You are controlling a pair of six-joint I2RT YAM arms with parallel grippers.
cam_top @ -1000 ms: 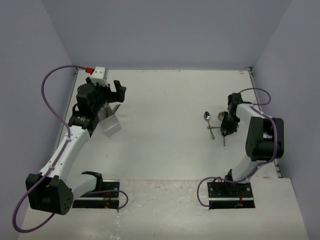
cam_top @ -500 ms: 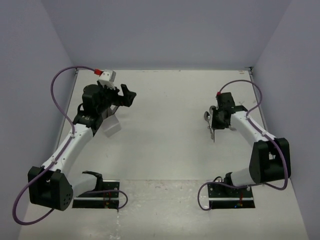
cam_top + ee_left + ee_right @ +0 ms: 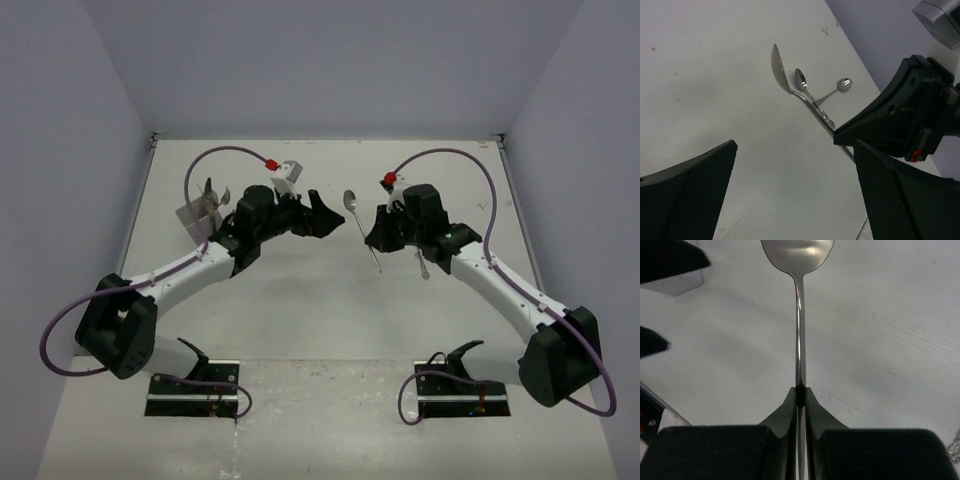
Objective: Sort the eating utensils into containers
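Observation:
My right gripper (image 3: 800,390) is shut on the handle of a silver spoon (image 3: 798,250), whose bowl points away from it. From above, that spoon (image 3: 351,201) hangs over the table's middle in the right gripper (image 3: 371,238). My left gripper (image 3: 325,212) is open and empty just left of the spoon's bowl. In the left wrist view the held spoon (image 3: 779,67) runs across to the black right gripper, past the open left gripper (image 3: 795,147). Two more spoons (image 3: 801,80) lie crossed behind it. The grey container (image 3: 194,222) stands at the far left with utensils (image 3: 211,190) sticking out.
More loose utensils (image 3: 422,262) lie partly hidden under the right arm. Purple cables arch over both arms. Grey walls close off the table's left, far and right sides. The arm bases (image 3: 195,392) sit at the near edge.
Both arms have swung in toward the table's middle. The right gripper closed on a spoon from the pile and carried it left. The open left gripper left the container and came right.

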